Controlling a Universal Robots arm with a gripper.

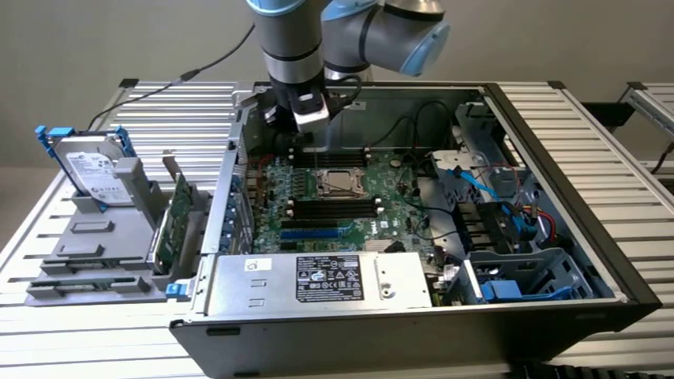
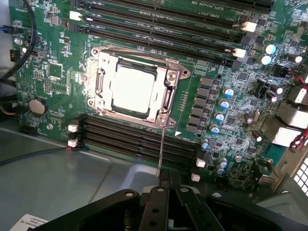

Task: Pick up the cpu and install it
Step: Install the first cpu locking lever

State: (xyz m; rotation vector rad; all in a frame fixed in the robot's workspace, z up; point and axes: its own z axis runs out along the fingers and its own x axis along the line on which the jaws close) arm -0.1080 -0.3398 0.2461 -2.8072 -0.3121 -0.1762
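The cpu [image 2: 132,90] is a small square chip with a dull silver top. It lies flat inside the metal socket frame [image 2: 103,60] in the middle of the green motherboard [image 1: 395,201]; in the exterior view the cpu [image 1: 339,183] shows at the board's centre. A thin metal socket lever [image 2: 161,149] runs from the frame's corner toward my gripper [image 2: 161,186]. My gripper [image 1: 308,129] hangs over the far edge of the board inside the open case, apart from the chip, with nothing seen in it.
Long black memory slots [image 2: 139,139] flank the socket on both sides. The case walls [image 1: 558,158] ring the board, and a power supply [image 1: 316,280] sits at the near side. A hard drive with a blue bracket [image 1: 93,167] stands on a grey fixture at the exterior view's left.
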